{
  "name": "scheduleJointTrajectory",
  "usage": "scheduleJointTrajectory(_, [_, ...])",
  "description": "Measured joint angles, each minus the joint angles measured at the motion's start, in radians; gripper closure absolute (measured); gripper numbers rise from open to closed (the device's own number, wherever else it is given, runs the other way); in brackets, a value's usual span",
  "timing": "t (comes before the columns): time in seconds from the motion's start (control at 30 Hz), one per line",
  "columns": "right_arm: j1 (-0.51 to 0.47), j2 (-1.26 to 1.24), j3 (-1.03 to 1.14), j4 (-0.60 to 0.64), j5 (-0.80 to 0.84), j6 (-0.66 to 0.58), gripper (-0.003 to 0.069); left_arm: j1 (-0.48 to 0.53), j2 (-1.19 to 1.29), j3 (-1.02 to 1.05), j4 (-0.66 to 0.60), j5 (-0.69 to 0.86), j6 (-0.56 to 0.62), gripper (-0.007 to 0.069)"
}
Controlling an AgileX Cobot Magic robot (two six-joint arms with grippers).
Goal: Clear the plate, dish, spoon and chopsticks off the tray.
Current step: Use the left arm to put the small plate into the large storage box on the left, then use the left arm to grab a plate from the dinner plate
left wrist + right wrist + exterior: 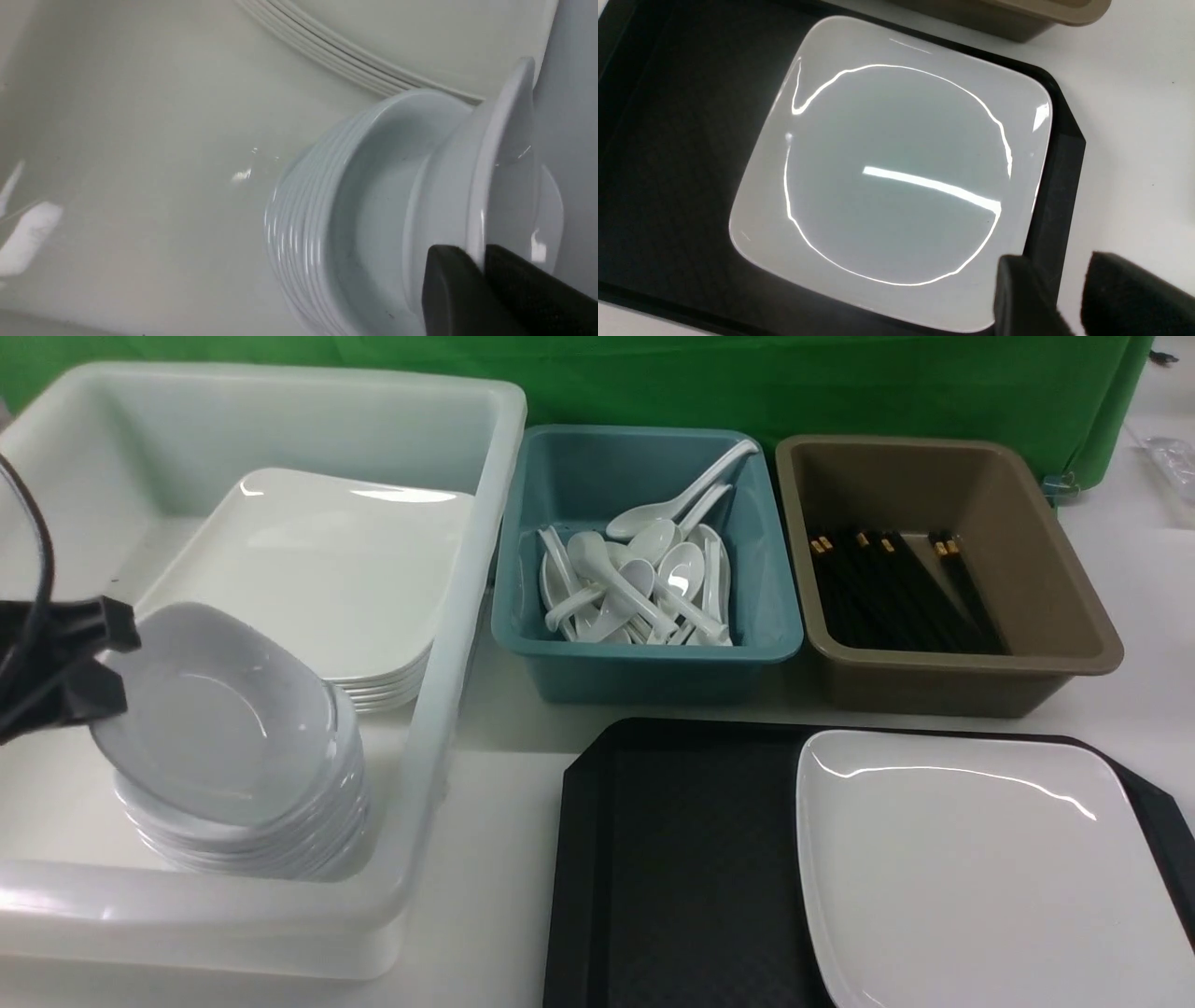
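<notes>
The large white plate (971, 868) (896, 172) lies flat on the right half of the black tray (691, 859) (668, 140). My left gripper (112, 663) (481, 261) is shut on the rim of a small greyish-white dish (224, 719) (504, 163). It holds the dish tilted just above a stack of like dishes (252, 840) (299, 224) inside the white bin. My right gripper (1057, 275) is open over the tray's rim beside a plate corner and holds nothing. It is out of the front view. Spoon and chopsticks show only as piles in the bins.
The white bin (448, 644) also holds a stack of large plates (317, 569). Behind the tray stand a teal bin (644, 653) with several white spoons (644, 579) and a brown bin (1074, 616) with black chopsticks (887, 588). A green cloth hangs at the back.
</notes>
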Motion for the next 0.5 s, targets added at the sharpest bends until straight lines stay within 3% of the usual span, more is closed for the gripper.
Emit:
scheduleJointTrajectory(0.17, [0.0,0.0,0.0,0.0,0.0,0.0,0.0421,0.0,0.027,0.007,-0.027,-0.011,0.046,0.0552])
scheduleJointTrajectory(0.4, [0.0,0.0,0.0,0.016,0.001,0.0,0.0421,0.0,0.035,-0.016,0.095,-0.009,0.059,0.0285])
scheduleJointTrajectory(0.5, [0.0,0.0,0.0,0.017,0.001,0.0,0.0421,0.0,0.036,-0.072,0.109,0.01,0.062,0.0221])
